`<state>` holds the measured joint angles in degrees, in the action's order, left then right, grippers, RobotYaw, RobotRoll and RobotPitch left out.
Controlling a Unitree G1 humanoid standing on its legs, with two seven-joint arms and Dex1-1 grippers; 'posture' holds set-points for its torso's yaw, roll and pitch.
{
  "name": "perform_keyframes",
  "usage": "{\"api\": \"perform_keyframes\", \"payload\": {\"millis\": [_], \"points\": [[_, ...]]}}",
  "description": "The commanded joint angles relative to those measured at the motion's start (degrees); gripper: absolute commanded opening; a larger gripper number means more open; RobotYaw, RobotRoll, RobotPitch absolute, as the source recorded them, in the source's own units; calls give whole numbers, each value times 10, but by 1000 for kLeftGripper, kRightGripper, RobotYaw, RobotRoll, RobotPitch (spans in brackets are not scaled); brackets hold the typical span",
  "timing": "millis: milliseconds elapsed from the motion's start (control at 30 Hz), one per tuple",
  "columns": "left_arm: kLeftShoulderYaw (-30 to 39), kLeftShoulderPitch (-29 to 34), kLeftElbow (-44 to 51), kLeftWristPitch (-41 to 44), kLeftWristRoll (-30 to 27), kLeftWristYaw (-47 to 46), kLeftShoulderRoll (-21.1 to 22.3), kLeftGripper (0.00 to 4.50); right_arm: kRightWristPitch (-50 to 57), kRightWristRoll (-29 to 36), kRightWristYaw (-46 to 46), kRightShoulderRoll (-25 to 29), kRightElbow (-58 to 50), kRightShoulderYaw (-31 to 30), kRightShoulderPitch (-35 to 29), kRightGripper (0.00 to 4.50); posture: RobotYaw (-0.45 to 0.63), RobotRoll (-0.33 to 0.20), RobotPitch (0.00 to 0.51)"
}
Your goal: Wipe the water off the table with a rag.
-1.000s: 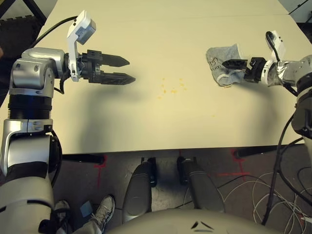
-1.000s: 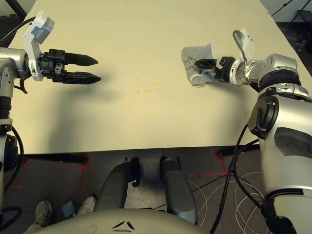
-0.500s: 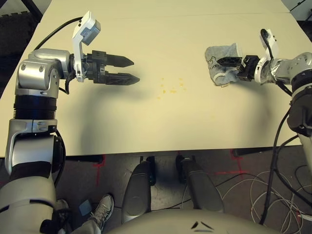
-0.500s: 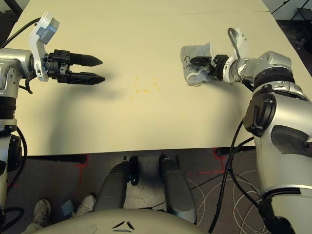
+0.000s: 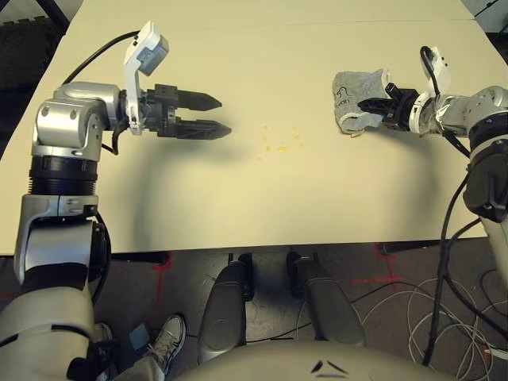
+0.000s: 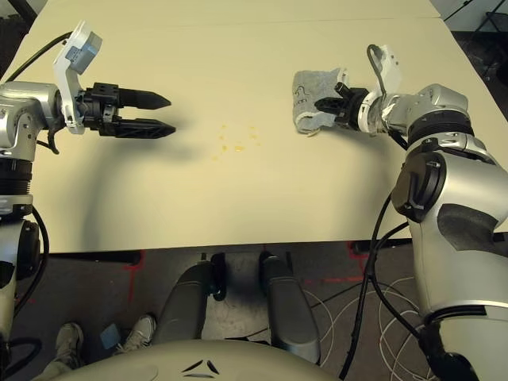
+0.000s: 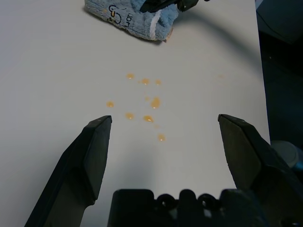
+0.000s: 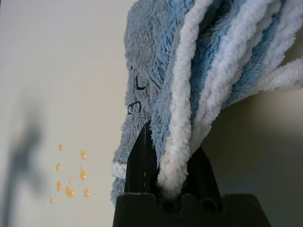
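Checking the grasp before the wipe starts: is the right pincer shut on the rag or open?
Shut on it. The right pincer's two black fingers squeeze bunched folds of the rag between them.

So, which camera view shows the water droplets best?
The left wrist view: the droplets lie mid-picture between the open left end effector's fingers, each one distinct on the table. Both eye views show them as faint specks between the arms. The right wrist view shows a few beside the rag.

rag (image 8: 189,80) cut off at frame edge, right claw (image 8: 165,189) tips buried in folds
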<state>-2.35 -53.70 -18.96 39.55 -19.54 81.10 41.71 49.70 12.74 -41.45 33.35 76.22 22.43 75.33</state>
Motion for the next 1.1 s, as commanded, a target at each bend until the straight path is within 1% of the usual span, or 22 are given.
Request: {"api": "perform_keyframes", "payload": {"millis": [33, 100, 200, 300, 367, 433, 567, 600, 667, 767, 867, 1000, 1100], "points": [[-3, -3, -7, -8, -6, -1, 0, 4500, 37, -1, -37, 13, -26, -22, 28, 30, 0, 0, 270], [-3, -6, -12, -11, -5, 0, -2, 4500, 76, 4, -62, 12, -41, -37, 45, 30, -8, 0, 265], [-4, -12, -22, -19, -3, 2, -4, 4500, 157, 18, -106, 1, -91, -66, 61, 30, -21, 0, 259], [-7, -19, -34, -30, -1, 4, -7, 4500, 282, 64, -107, -18, -207, -77, 46, 30, -31, 0, 253], [-8, -24, -40, -35, 1, 5, -8, 4500, 370, 99, -85, -36, -317, -66, 13, 30, -40, 0, 252], [-9, -27, -47, -40, 2, 7, -9, 4500, 419, 144, -55, -60, -401, -52, -24, 30, -44, 0, 251], [-11, -32, -59, -49, 4, 8, -12, 4500, 428, 266, 43, -113, -499, -38, -100, 30, -56, 0, 252], [-12, -32, -61, -51, 4, 8, -13, 4500, 428, 293, 72, -128, -527, -40, -128, 30, -56, 0, 252], [-12, -34, -65, -53, 3, 8, -15, 4500, 428, 327, 131, -156, -567, -43, -179, 30, -58, 0, 251], [-14, -35, -71, -58, 4, 9, -16, 4500, 428, 346, 228, -204, -582, -26, -215, 30, -59, 0, 251], [-14, -36, -73, -60, 4, 10, -17, 4500, 428, 353, 295, -229, -600, -26, -231, 30, -60, 0, 249], [-16, -35, -74, -62, 5, 11, -17, 4500, 428, 327, 353, -227, -609, -19, -227, 30, -56, 0, 251], [-18, -34, -72, -61, 5, 11, -17, 4500, 428, 284, 380, -202, -609, -14, -214, 30, -57, 0, 253]]}}
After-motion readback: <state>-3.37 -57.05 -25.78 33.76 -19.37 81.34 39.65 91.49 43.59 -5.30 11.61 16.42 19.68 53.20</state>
